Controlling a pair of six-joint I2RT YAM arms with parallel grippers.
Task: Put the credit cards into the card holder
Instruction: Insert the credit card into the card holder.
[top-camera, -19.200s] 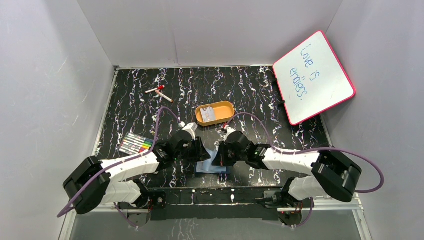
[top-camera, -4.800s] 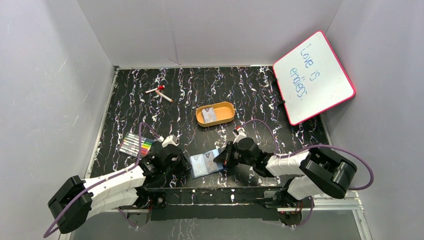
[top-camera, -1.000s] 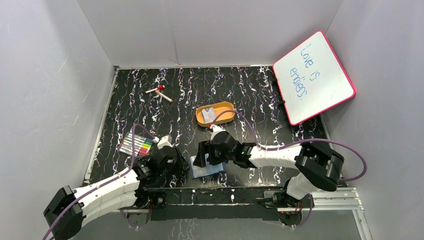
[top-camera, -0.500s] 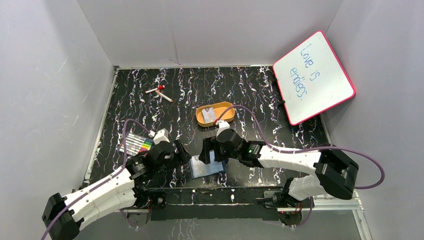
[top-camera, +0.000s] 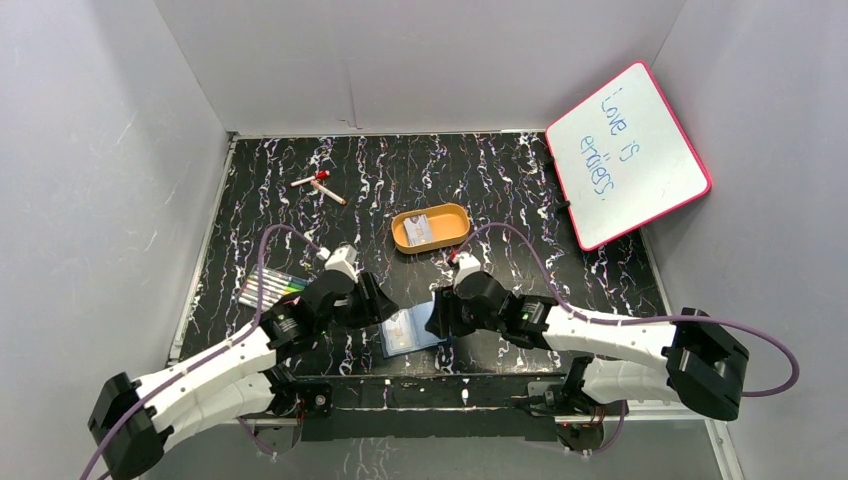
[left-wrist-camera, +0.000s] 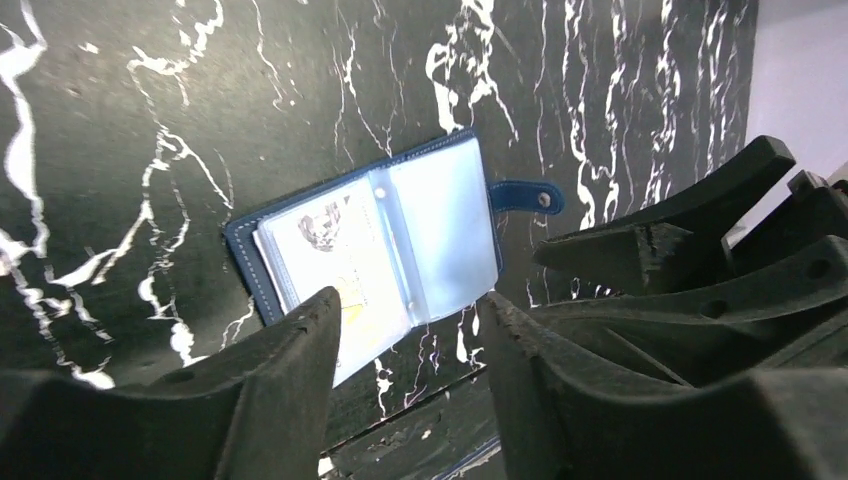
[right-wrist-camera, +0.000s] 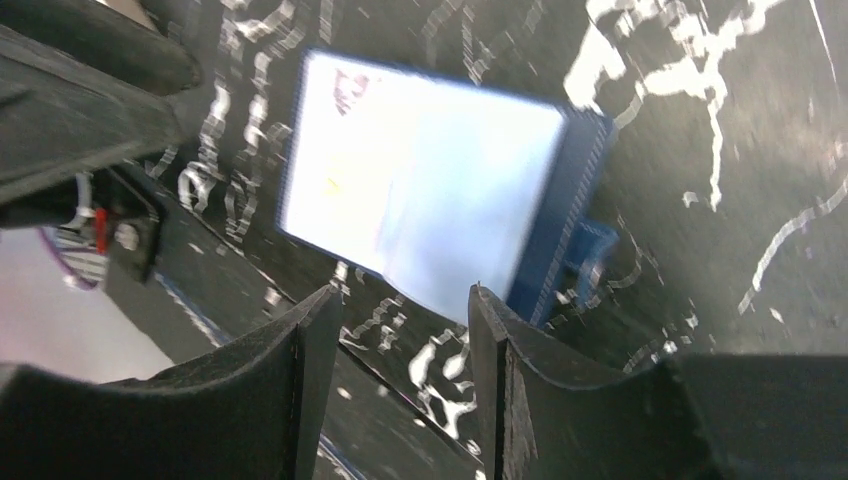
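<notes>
Your right gripper has just backed off to the right edge of the open card holder, while the left gripper moved in at its left. Both gape wide and hold nothing. One credit card sits pocketed inside, and a second credit card lies in the orange tray, likely your next fetch.

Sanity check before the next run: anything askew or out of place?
The card holder lies open, slanted, one card in a pocket. Another credit card sits in the orange tray, not the holder. The left pincer and right pincer hover open, empty. No spill or damage.
</notes>
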